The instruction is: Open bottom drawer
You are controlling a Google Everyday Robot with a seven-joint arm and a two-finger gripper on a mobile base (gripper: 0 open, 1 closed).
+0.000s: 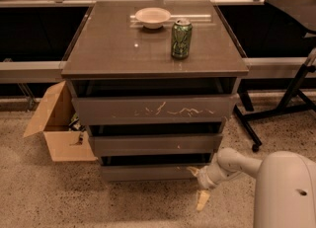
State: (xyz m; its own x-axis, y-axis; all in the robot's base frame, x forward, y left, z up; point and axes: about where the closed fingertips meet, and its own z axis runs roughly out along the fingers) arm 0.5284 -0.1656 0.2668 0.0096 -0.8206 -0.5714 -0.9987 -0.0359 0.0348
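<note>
Bottom drawer (148, 172): the lowest and narrowest of three grey-brown fronts in the desk (98, 59), plain and flat, just above the speckled floor (74, 197), with a dark gap along its upper edge. Pincer (198, 187): at the drawer's right end, open, its two pale fingers spread. The upper finger (193, 171) reaches the right corner of the drawer front; whether it touches cannot be told. The lower finger (202, 200) points down toward the floor. White arm (237, 163): runs right from the pincer to the robot's rounded body (284, 192) in the near right corner. Middle drawer (155, 144): directly above, wider, with a small white speck. Top drawer (153, 109): widest, marked with white scratches. On the desk's top, a green can (181, 38) stands upright right of centre, and a white bowl (152, 17) lies beyond it near the far edge. Open cardboard box (57, 123): on the floor just left of the desk. Black stand legs (291, 98): to the right.
</note>
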